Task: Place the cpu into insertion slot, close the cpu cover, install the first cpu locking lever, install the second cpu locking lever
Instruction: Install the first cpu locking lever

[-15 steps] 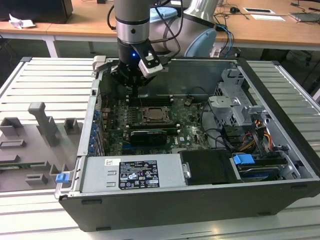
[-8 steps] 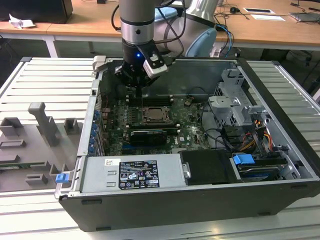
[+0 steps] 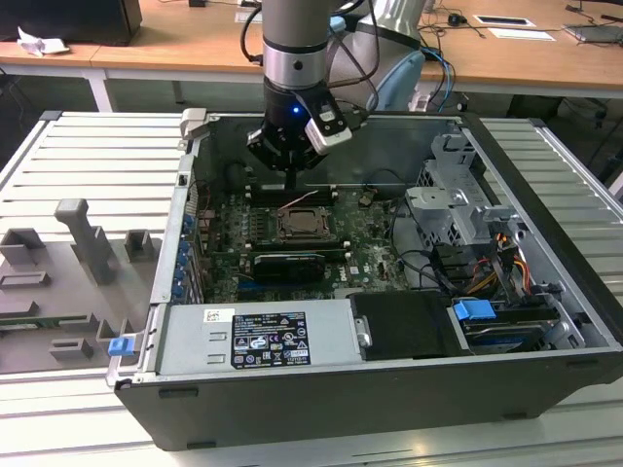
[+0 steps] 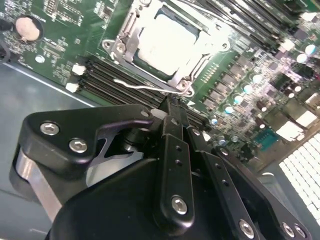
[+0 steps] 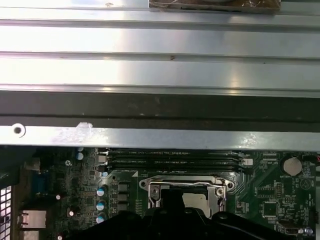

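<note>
The cpu [image 4: 167, 40] lies in the insertion slot [image 3: 301, 225], its pale face showing through the window of the cpu cover [image 4: 197, 67]. The silver cover frame is down over it. A thin silver locking lever [image 4: 137, 86] stands off along one side of the socket, and in the exterior view it rises at a slant [image 3: 305, 199]. My gripper [image 4: 170, 106] is shut, with its black fingertips near the lever's hinged end beside the socket. In the exterior view the gripper [image 3: 293, 187] hangs just behind the socket. The first wrist view shows the socket [image 5: 185, 186] above the gripper body.
The green motherboard [image 4: 65, 30] sits in an open computer case [image 3: 389, 409]. Long black memory slots [image 4: 107, 75] run beside the socket. A black card [image 3: 287, 265] lies in front of it, a grey drive cage [image 3: 458, 199] and cables on the exterior view's right.
</note>
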### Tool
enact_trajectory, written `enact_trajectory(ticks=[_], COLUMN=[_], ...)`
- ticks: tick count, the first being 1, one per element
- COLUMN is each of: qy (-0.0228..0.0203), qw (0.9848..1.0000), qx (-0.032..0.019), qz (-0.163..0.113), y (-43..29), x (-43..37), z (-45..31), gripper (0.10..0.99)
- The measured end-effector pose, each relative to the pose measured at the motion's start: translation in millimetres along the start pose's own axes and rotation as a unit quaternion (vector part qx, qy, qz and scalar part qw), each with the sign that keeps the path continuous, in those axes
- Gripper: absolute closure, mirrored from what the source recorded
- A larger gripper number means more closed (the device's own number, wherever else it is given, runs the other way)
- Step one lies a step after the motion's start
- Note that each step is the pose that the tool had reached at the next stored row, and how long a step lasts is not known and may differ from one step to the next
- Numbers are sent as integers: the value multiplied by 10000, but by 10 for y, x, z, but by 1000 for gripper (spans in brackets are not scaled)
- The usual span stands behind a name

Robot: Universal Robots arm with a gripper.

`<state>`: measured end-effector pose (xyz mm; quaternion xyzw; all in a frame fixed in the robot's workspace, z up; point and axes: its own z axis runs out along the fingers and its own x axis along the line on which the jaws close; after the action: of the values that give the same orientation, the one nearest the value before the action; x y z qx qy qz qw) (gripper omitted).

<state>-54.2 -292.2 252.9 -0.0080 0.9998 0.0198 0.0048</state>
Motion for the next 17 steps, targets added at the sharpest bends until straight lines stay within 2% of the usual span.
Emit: enact_trajectory(ticks=[2,17], qy=[-2,-1], qw=[10000,10000], qx=[-28,-32], qz=[1,1], y=[1,-1], x=[-5,-34], z=[9,33], gripper=[980,980])
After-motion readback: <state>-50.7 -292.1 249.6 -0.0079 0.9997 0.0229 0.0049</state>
